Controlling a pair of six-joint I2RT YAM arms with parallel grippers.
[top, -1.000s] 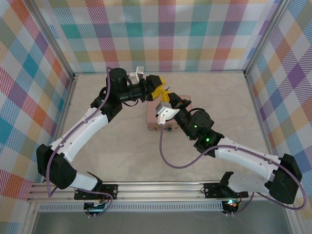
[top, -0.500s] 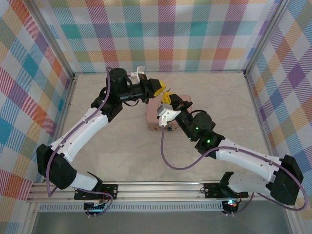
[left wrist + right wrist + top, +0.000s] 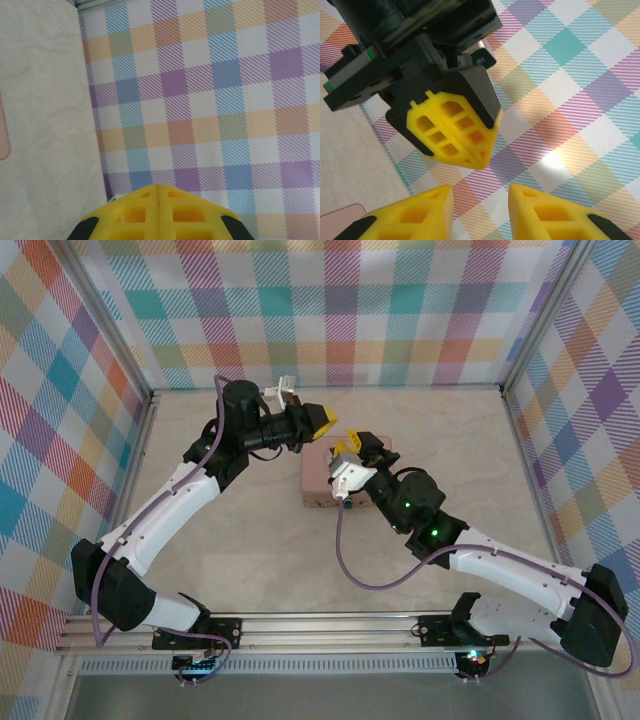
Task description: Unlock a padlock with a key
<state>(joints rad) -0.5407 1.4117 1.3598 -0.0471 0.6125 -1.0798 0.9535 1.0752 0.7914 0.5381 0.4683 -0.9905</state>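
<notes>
The padlock and the key are hidden; I find neither in any view. My left gripper (image 3: 325, 421) hovers above the far edge of the pink tin (image 3: 316, 480), its yellow fingers pressed flat together, with nothing visible between them. From the right wrist view the left gripper (image 3: 481, 161) hangs just ahead, shut, tip pointing down-right. My right gripper (image 3: 480, 194) is open below it, bare wall showing through the gap. From above, the right gripper (image 3: 351, 440) sits just right of the left one. In the left wrist view the shut left gripper (image 3: 158, 187) faces the checked wall.
The pink tin lies mid-table, partly under my right wrist; an edge of the tin (image 3: 2, 131) shows at the left. Checked walls (image 3: 350, 310) close in the far and side edges. Beige tabletop (image 3: 250, 550) spreads in front of the tin.
The left gripper has stayed where it was. The right arm has shifted slightly right and its gripper has stayed at about the same height.
</notes>
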